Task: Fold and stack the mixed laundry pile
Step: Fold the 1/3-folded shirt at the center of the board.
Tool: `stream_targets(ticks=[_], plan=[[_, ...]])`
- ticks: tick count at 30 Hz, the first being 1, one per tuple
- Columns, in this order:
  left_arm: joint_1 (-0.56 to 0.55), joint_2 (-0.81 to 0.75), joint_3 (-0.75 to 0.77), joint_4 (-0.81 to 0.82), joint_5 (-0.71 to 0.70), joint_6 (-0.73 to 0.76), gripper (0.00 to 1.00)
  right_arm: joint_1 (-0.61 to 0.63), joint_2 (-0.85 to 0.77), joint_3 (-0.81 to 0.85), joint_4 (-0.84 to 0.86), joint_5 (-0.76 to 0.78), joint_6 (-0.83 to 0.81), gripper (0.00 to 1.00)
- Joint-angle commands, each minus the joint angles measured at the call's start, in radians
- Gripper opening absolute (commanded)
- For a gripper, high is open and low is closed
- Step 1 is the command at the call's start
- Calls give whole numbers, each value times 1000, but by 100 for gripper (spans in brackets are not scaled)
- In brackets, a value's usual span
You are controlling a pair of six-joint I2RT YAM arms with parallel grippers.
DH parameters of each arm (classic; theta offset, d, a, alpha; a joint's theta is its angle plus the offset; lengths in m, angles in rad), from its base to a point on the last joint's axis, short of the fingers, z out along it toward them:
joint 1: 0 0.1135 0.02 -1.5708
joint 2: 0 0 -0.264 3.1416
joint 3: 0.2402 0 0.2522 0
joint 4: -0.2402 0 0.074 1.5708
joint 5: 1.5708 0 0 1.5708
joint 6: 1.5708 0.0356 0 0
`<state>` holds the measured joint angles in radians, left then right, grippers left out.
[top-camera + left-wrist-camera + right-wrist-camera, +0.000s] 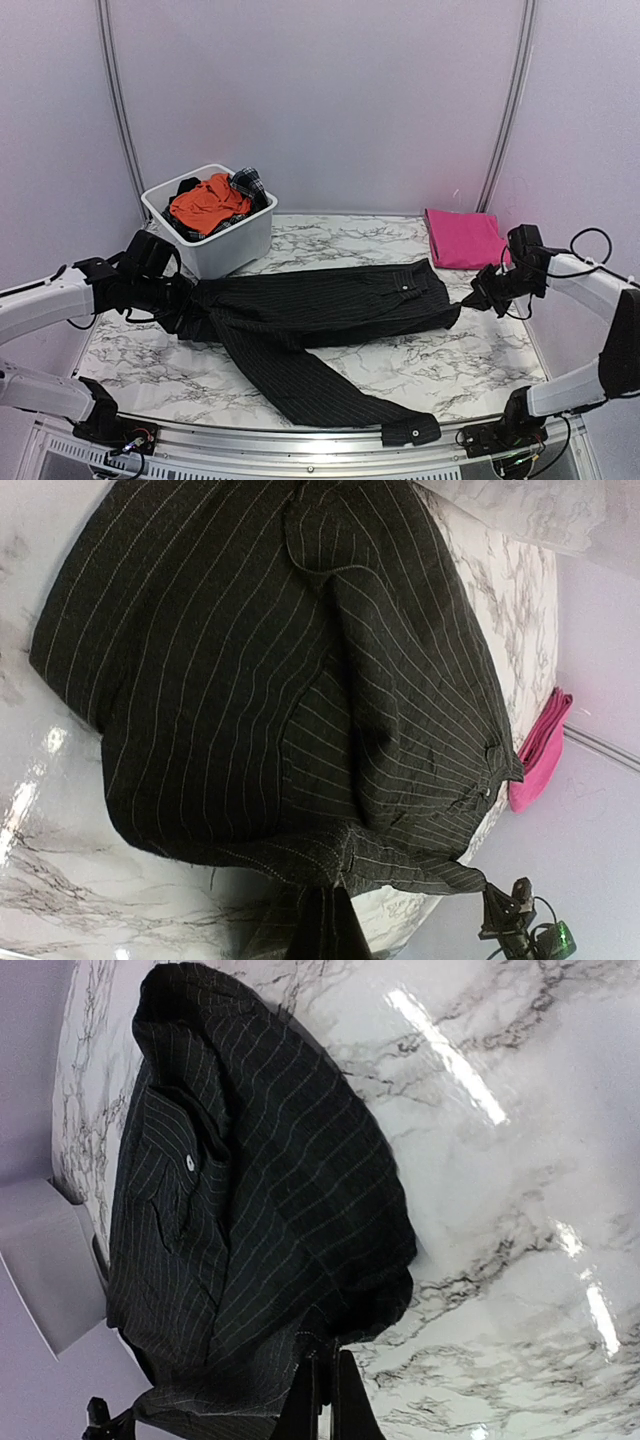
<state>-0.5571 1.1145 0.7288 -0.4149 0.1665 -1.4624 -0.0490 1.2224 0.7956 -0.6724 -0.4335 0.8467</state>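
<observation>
The black pinstriped shirt (320,310) lies stretched across the marble table, held taut between both grippers. My left gripper (185,300) is shut on its left end; in the left wrist view the gripper (330,895) pinches a bunched hem of the cloth (260,660). My right gripper (472,297) is shut on the right end, where it (325,1360) clamps the fabric edge (250,1210). One long part of the shirt trails to the table's front edge (405,430). A magenta-pink cloth (462,238) lies folded at the back right. The orange garment (205,205) and the dark plaid piece (250,183) sit in the tub.
The white plastic tub (225,250) stands at the back left, close behind the left gripper. Bare marble (470,365) shows at the front right and front left. Pale walls enclose the table on three sides.
</observation>
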Motion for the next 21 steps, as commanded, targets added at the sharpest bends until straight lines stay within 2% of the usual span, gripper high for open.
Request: stream_targets(ticks=[1, 8, 10, 12, 15, 17, 21], plan=[[56, 88, 53, 56, -7, 53, 0, -8, 126, 96, 124, -31, 43, 0], [150, 183, 62, 138, -5, 106, 0, -8, 310, 218, 203, -26, 18, 0], [173, 218, 64, 152, 2, 123, 0, -8, 361, 265, 219, -31, -6, 9], [183, 242, 75, 176, 12, 162, 14, -8, 401, 313, 209, -60, -55, 29], [183, 241, 114, 170, 33, 239, 37, -8, 405, 363, 155, -96, -169, 53], [183, 208, 123, 144, 10, 278, 53, -8, 361, 350, 127, -96, -237, 56], [183, 115, 109, 95, -10, 357, 95, -8, 239, 248, 118, -137, -356, 61]])
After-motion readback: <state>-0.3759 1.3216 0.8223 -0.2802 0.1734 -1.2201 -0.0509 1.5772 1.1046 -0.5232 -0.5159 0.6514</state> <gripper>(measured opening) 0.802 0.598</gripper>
